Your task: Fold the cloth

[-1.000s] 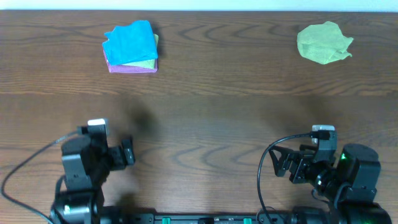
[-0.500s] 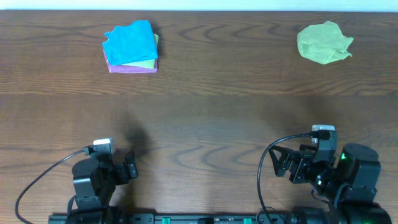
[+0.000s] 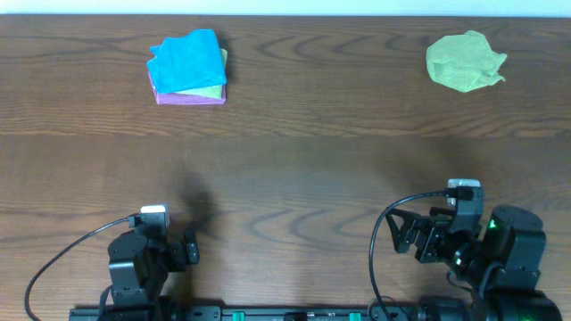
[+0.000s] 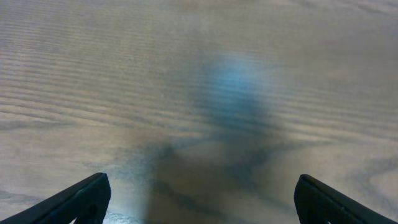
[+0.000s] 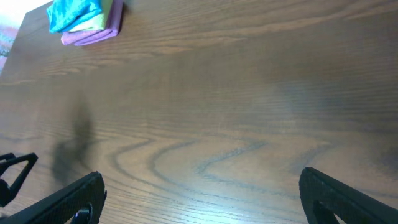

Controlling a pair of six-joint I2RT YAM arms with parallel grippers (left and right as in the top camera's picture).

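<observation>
A crumpled green cloth (image 3: 464, 61) lies at the table's far right. A stack of folded cloths (image 3: 188, 68), blue on top of green and pink, sits at the far left and also shows in the right wrist view (image 5: 84, 18). My left gripper (image 3: 187, 250) is open and empty at the near left edge; its wrist view (image 4: 199, 199) shows only bare wood. My right gripper (image 3: 415, 236) is open and empty at the near right edge, over bare wood in its wrist view (image 5: 199, 196). Both grippers are far from either cloth.
The brown wooden table (image 3: 303, 169) spans the view. A black cable (image 3: 384, 232) loops beside the right arm and another (image 3: 62, 259) trails from the left arm.
The left arm has pulled back toward the near edge and settled lower. The right arm and both cloths have not moved.
</observation>
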